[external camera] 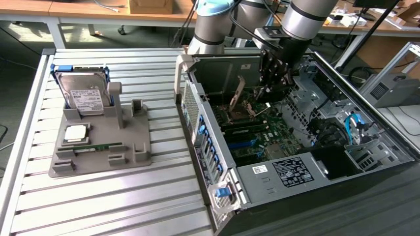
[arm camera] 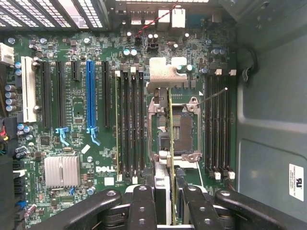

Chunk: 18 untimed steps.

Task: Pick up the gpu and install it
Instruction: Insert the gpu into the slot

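Note:
My gripper [external camera: 270,86] hangs inside the open computer case [external camera: 196,113], above the motherboard [external camera: 253,137]. In the wrist view its fingers [arm camera: 144,206] are shut on the gpu [arm camera: 171,143], a thin card seen edge-on between them. The card's silvery bracket [arm camera: 165,74] sits at its far end. Card and bracket hover over the open processor socket [arm camera: 184,127], between two banks of memory slots. The blue expansion slot [arm camera: 89,96] and the black slots beside it lie off to one side of the card.
A grey parts holder [external camera: 98,147] stands on the slatted table [external camera: 131,196] at the exterior view's left, carrying a hard drive [external camera: 85,93], a processor chip [external camera: 75,132] and a green memory stick [external camera: 92,146]. The power supply [external camera: 288,172] fills the case's near end.

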### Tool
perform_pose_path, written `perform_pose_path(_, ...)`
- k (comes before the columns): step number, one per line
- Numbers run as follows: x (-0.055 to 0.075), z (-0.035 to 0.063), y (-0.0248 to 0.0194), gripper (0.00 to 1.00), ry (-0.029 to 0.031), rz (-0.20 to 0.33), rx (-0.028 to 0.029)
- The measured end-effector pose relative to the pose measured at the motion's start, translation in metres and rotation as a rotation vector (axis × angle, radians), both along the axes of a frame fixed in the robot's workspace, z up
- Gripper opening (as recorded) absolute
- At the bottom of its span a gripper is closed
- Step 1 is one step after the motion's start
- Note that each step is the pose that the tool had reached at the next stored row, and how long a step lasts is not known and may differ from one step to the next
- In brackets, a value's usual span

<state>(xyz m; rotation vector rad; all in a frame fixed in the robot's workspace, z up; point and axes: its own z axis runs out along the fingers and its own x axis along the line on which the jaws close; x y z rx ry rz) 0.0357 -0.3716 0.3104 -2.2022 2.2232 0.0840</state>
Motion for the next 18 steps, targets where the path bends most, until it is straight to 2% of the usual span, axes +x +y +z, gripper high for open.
perform_pose_path(1,0.0,0.0,-0.0002,0.27,0.0,0.0,0.0001)
perform_pose_path(3,0.0,-0.0009,-0.0058,0.27,0.0,0.0,-0.0029)
perform_pose_path(18,-0.0022,-0.0011,-0.007,0.27,0.0,0.0,-0.0031)
